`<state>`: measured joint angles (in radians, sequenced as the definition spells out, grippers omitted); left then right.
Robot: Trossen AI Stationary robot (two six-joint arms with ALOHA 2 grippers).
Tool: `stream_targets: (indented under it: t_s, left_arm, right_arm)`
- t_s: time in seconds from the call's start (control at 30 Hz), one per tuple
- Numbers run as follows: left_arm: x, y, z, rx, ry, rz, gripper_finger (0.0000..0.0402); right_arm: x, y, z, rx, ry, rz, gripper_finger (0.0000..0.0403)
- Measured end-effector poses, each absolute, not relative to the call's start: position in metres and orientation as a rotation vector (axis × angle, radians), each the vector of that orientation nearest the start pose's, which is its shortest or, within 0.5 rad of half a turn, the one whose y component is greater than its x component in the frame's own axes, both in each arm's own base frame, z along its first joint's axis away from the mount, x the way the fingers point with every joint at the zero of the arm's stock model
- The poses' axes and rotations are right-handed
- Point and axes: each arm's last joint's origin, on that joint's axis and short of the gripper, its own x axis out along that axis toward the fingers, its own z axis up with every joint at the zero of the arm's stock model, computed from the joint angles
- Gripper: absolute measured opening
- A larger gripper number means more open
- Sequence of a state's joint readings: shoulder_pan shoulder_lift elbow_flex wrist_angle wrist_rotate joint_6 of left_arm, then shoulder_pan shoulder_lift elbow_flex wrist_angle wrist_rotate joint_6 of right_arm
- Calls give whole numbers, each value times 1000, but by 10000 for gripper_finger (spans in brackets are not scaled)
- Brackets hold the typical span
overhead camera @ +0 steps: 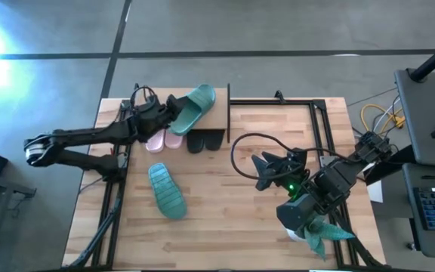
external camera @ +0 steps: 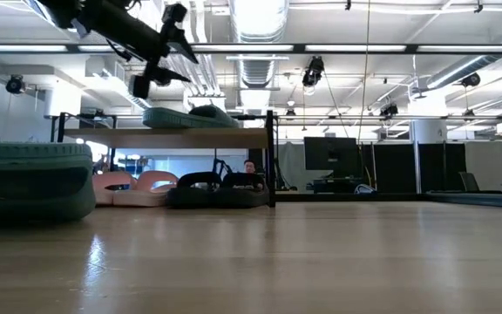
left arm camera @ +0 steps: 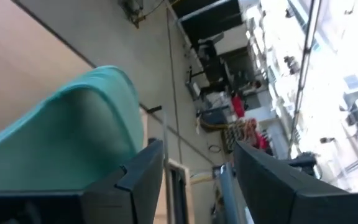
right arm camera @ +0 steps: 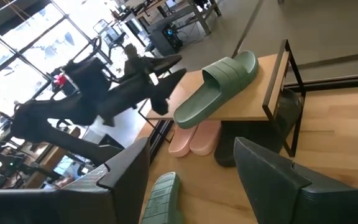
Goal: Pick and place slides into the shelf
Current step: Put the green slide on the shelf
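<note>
A teal slide (overhead camera: 192,107) lies strap up on the shelf's top board (overhead camera: 219,115), its heel end (right arm camera: 186,114) jutting past the board's edge. My left gripper (overhead camera: 174,113) hovers open just off that heel, above the board (external camera: 172,138) and clear of the slide (left arm camera: 73,137). Under the board, two pink slides (overhead camera: 163,140) and two black slides (overhead camera: 205,141) stand on the table. A second teal slide (overhead camera: 166,190) lies ribbed sole up on the table to the near left. My right gripper (overhead camera: 263,171) waits open, high over the table's right half.
Thin black frame rails (overhead camera: 317,128) run along the tabletop's right and left sides. A black cable (overhead camera: 236,151) loops over the table by the right arm. Bare wooden tabletop (overhead camera: 225,204) lies between the two arms. A person (external camera: 249,167) sits in the room beyond.
</note>
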<state>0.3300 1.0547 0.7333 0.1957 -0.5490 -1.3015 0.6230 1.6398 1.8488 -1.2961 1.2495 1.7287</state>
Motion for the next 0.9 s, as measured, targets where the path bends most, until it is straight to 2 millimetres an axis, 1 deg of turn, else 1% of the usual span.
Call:
stream_targets:
  t_s: [0.1,0.17,0.27,0.33,0.4,0.5,0.6,0.67,0.8,0.9]
  left_arm:
    - [202,80,307,-1179,-391,807,180]
    - [191,71,309,-1135,-308,800,180]
    - [175,55,306,-1042,-130,787,180]
    - [164,44,304,-992,-4,729,180]
    - [153,34,301,-950,140,627,180]
    - [139,20,295,-912,355,423,180]
    - [129,6,289,-903,500,217,180]
    - [121,-1,284,-905,605,158,180]
    - [108,-13,273,-885,809,100,180]
    - [103,-22,269,-870,917,10,179]
  right_arm:
    - [261,153,408,740,3,-853,224]
    - [262,153,406,752,36,-849,224]
    - [263,154,399,768,109,-843,224]
    - [264,154,393,779,143,-845,224]
    - [266,155,385,796,150,-853,224]
    - [267,156,375,819,150,-867,224]
    - [270,157,364,861,164,-873,224]
    - [274,158,357,889,195,-865,224]
    - [287,159,344,945,254,-813,224]
    - [296,160,335,966,281,-766,224]
